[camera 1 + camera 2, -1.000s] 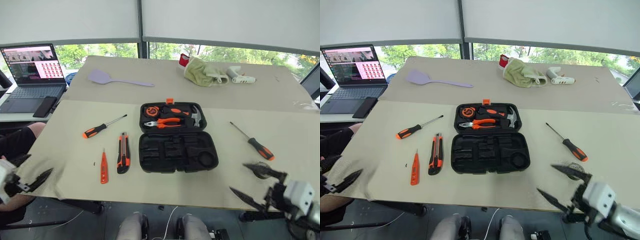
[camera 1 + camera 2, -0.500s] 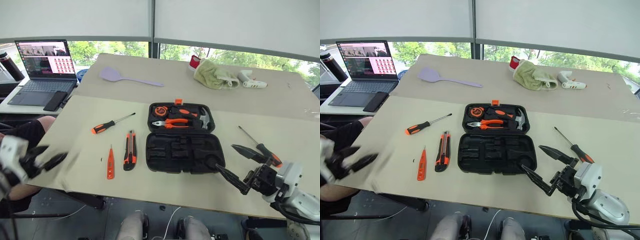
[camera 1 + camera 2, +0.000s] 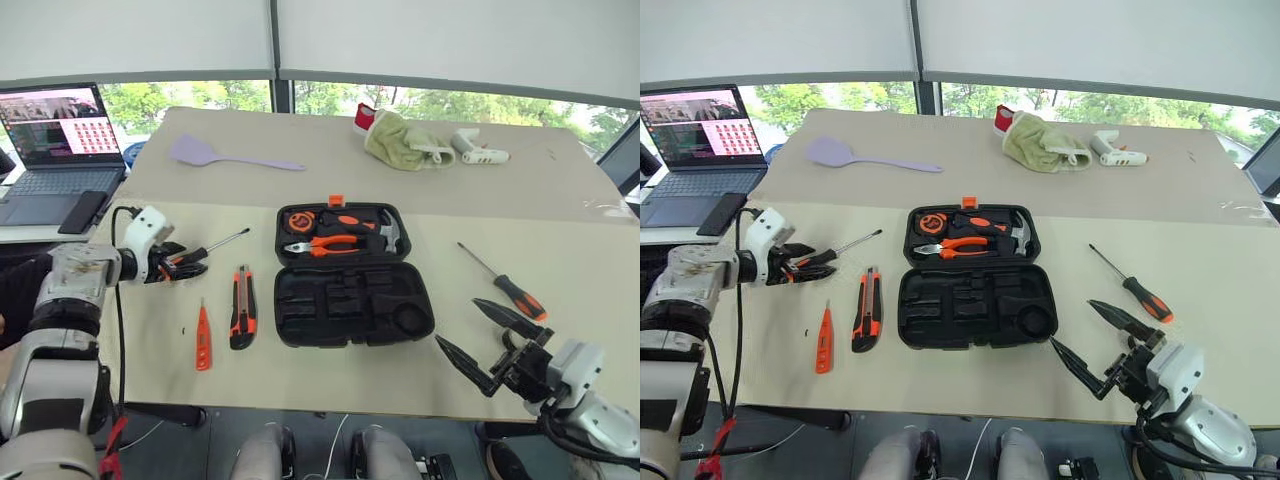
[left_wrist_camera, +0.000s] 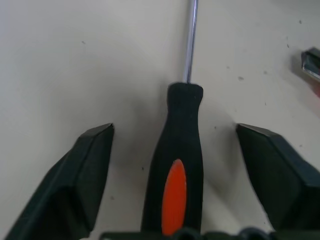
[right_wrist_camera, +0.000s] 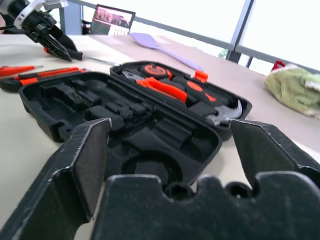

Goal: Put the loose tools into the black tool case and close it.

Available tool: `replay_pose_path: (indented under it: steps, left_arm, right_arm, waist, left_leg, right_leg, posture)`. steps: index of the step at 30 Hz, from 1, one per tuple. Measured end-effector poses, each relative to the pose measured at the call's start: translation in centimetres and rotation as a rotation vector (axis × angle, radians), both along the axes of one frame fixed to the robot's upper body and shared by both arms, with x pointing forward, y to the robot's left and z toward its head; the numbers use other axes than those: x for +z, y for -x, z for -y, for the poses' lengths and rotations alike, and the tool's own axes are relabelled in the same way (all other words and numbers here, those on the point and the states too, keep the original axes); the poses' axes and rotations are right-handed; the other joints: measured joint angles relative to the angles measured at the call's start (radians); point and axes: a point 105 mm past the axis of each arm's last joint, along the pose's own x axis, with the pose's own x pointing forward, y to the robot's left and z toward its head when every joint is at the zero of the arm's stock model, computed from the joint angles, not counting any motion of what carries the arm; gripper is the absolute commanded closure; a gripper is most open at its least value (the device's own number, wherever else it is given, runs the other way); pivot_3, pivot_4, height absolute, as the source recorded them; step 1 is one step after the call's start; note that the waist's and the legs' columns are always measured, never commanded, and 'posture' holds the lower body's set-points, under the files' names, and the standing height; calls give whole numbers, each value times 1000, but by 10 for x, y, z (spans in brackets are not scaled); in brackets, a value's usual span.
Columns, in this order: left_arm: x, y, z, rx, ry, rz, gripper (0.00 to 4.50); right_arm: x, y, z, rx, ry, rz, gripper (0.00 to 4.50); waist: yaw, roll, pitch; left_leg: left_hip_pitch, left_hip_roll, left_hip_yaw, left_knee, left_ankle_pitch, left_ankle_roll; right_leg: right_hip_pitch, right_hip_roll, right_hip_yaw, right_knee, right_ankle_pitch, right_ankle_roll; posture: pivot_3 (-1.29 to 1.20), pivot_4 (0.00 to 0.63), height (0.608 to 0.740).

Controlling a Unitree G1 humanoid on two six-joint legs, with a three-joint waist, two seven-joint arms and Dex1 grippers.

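We see a wide beige table (image 3: 560, 190) filling most of the head view. At its centre lies the black moulded plastic tool case (image 3: 348, 273), hinged open and flat; its far half holds orange-handled pliers (image 3: 322, 244) and a steel hammer (image 3: 390, 234), its near half shows bare tool-shaped recesses. A small orange latch (image 3: 338, 201) sits at the far edge.

In the upper left of the frame an open laptop (image 3: 52, 140) stands on a side desk. Toward the upper middle we find a lilac spatula (image 3: 226, 156), and to the upper right a crumpled pale green cloth (image 3: 398, 141) just beside a white glue gun (image 3: 480, 150).

At the left of the frame, our left gripper (image 3: 185, 264) straddles the handle of an orange-and-black-handled screwdriver (image 4: 176, 167) lying on the table; in the left wrist view the fingers (image 4: 80, 182) stand apart on either side of the handle, clear of it. At the lower right, our right gripper (image 3: 484, 338) hangs spread wide and empty, near the case's front right corner.

A second orange-and-black screwdriver (image 3: 503, 283) lies at the right, well apart from the case. Just left of the case lies the orange-black utility knife (image 3: 243, 306), and left of that the slim orange tester pen (image 3: 203, 337).
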Motion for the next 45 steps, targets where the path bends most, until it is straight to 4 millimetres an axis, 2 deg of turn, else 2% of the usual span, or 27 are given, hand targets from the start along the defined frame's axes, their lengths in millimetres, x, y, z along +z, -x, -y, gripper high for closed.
replay_pose_path:
  steps: [1,5,6,8,10,13,15,17,19,22,24,32,37,44,45]
  left_arm:
    - [0,0,1,-9,-6,-7,1797]
    - [0,1,1,-45,-17,-7,3462]
    - [1,3,2,-67,-11,-4,3633]
    - [4,6,7,-132,15,9,3637]
    - [17,8,15,-234,24,34,3637]
    - [48,9,32,-389,24,96,3637]
    - [71,11,53,-519,30,149,3637]
    - [83,18,87,-676,36,185,3637]
    - [80,26,122,-804,31,184,3637]
    - [58,38,170,-900,41,130,3637]
    - [48,36,185,-882,29,100,3637]
    - [20,15,210,-801,-66,104,3637]
    - [9,15,218,-831,-134,86,3637]
    - [7,13,221,-816,-148,86,3637]
    - [6,13,222,-811,-146,87,3137]
  right_arm:
    - [-1,1,0,-5,0,-3,0]
    - [-1,2,2,-16,1,0,0]
    - [0,1,2,-16,2,3,0]
    - [1,1,2,-15,9,8,0]
    - [4,-1,4,-15,16,19,0]
    - [12,-2,8,-15,35,33,0]
    - [14,-4,10,-16,50,29,0]
    - [17,-6,14,-24,59,36,0]
    - [22,-9,16,-26,74,48,0]
    - [25,-12,17,-29,80,53,0]
    - [24,-11,19,-37,80,49,0]
    - [17,-3,21,-90,51,22,0]
    - [19,0,19,-112,45,29,0]
    - [18,5,15,-133,31,25,0]
    - [18,5,15,-131,30,23,0]
  waist:
    - [1,0,0]
    - [4,0,0]
    - [4,0,0]
    - [4,0,0]
    - [4,-2,1]
    - [12,-2,1]
    - [17,-2,1]
    - [19,-2,1]
    - [18,-2,1]
    - [14,-2,1]
    - [9,-2,1]
    - [18,-2,1]
    - [16,-2,1]
    - [16,-2,1]
    - [16,-2,1]
  left_leg:
    - [0,0,0,0,0,0]
    - [0,0,0,0,-1,1]
    - [0,0,0,0,-1,1]
    - [-1,0,0,1,0,1]
    - [-4,0,0,3,0,1]
    - [-11,0,0,10,-2,3]
    - [-16,1,-1,18,-3,4]
    - [-16,0,-1,20,-4,6]
    - [-15,-2,-1,21,-4,7]
    - [-15,-2,0,22,-4,8]
    - [-15,-1,0,22,-4,7]
    - [-15,-2,0,23,-5,9]
    - [-15,-2,1,23,-5,10]
    - [-14,-2,1,23,-6,11]
    - [-14,-2,1,23,-6,11]
  right_leg:
    - [0,0,1,0,0,0]
    - [0,0,1,0,0,0]
    - [-1,0,2,0,0,0]
    - [-2,0,1,1,0,0]
    - [-5,0,1,2,0,-1]
    - [-10,0,1,8,0,0]
    - [-12,0,1,11,-1,1]
    - [-10,-1,5,11,-1,2]
    - [-10,-1,9,12,-1,3]
    - [-11,1,12,14,-1,3]
    - [-12,2,14,15,-1,3]
    - [-12,2,17,15,-1,4]
    - [-12,2,19,15,-2,4]
    - [-12,2,20,16,-1,4]
    - [-12,2,20,16,-1,4]
  posture:
    - [0,150,740]
    - [0,150,740]
    - [0,150,740]
    - [0,150,740]
    - [0,150,740]
    - [0,150,740]
    - [0,150,740]
    - [0,150,740]
    - [0,150,740]
    - [0,150,740]
    - [0,150,740]
    - [0,150,740]
    - [0,150,740]
    - [0,150,740]
    - [0,150,740]
